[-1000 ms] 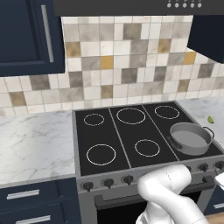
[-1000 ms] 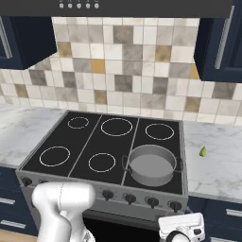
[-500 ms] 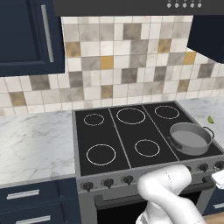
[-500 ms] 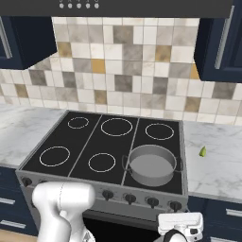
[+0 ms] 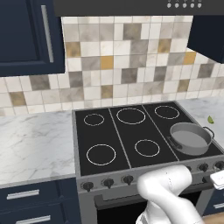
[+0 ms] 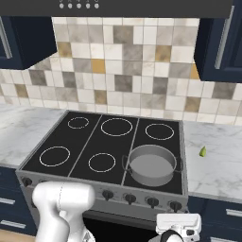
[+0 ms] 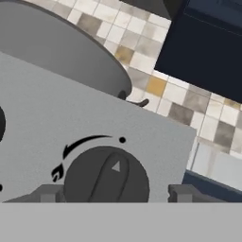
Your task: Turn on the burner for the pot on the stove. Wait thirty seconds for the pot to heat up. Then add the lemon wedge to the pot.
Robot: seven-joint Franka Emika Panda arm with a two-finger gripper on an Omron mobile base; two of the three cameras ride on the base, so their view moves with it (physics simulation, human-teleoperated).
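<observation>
- The gripper (image 7: 108, 194) sits low before the stove (image 5: 109, 140) front, its two dark fingertips (image 7: 47, 194) spread wide on either side of a dark knob (image 7: 106, 179), not pressing it;
- the knob's small triangle mark points up toward the dot at the end of the curved arrow;
- the pot (image 6: 152, 165) rests on the front right burner; above that knob in the hand view;
- the lemon wedge (image 6: 203, 151) lies on the marble counter (image 6: 212, 160) to the right of the stove, well apart from the pot.
</observation>
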